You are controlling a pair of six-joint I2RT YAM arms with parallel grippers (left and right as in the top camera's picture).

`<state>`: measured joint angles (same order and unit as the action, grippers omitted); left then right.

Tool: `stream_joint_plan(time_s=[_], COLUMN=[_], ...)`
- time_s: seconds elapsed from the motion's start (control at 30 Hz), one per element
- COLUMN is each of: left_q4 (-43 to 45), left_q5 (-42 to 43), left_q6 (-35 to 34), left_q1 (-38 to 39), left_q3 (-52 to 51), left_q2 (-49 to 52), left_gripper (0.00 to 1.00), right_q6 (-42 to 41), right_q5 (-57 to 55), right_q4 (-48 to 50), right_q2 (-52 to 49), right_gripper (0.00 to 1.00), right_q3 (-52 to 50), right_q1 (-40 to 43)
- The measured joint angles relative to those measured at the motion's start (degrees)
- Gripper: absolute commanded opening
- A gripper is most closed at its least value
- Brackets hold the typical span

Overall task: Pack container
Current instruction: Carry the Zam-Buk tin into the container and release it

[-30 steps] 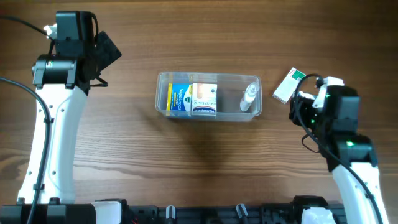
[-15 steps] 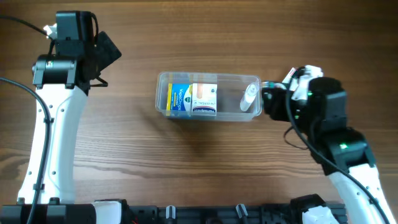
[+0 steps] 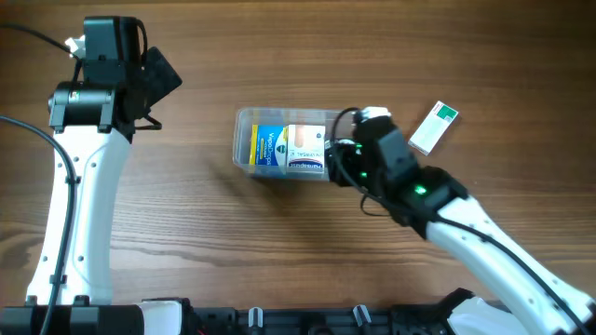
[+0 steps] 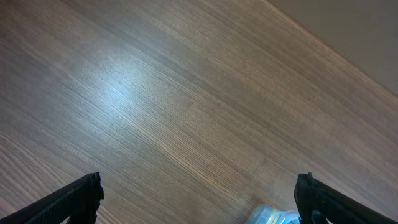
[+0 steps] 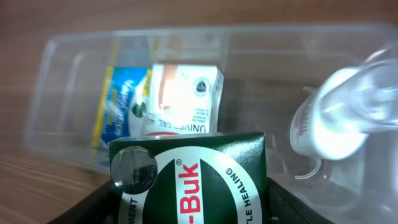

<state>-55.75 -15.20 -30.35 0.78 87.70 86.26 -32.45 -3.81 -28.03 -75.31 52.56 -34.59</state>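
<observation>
The container is seen in the middle of the desk, already loaded with a blue-and-yellow box, a white box and a small bottle. A green box is grasped by the right fingers at the container's right half, not yet released. A white-and-green box is left to pack, lying near the container. The left fingers are spread and empty, well apart.

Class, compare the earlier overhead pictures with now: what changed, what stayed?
The right gripper swung left, from beside the white-and-green box to over the right end of the container, a dark green box between its fingers. The left arm, container and white-and-green box stayed put.
</observation>
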Motion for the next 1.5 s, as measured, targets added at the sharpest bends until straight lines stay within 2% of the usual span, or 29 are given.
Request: stream_joint_plan(time_s=[0.17, 0.83, 1.03, 1.13, 1.5], left_q4=[0.00, 0.00, 0.00, 0.00, 0.00], left_q5=[0.00, 0.00, 0.00, 0.00, 0.00], left_q6=[0.00, 0.00, 0.00, 0.00, 0.00], left_q1=[0.00, 0.00, 0.00, 0.00, 0.00], left_q3=[0.00, 0.00, 0.00, 0.00, 0.00], left_q2=[0.00, 0.00, 0.00, 0.00, 0.00], left_gripper=[1.00, 1.00, 1.00, 1.00, 1.00], right_q6=[-0.33, 3.04, 4.46, 5.07, 5.31], right_q5=[-3.93, -11.02, -11.74, -11.89, -11.89], right_q4=[1.36, 7.72, 7.76, 7.80, 8.26], right_q2=[-5.57, -12.81, -12.83, -12.83, -12.83], right_gripper=[0.51, 0.53, 0.75, 0.81, 0.81], right_q3=[0.00, 0.85, 0.85, 0.85, 0.85], right_q1=[-1.53, -1.75, -1.75, -1.75, -1.75])
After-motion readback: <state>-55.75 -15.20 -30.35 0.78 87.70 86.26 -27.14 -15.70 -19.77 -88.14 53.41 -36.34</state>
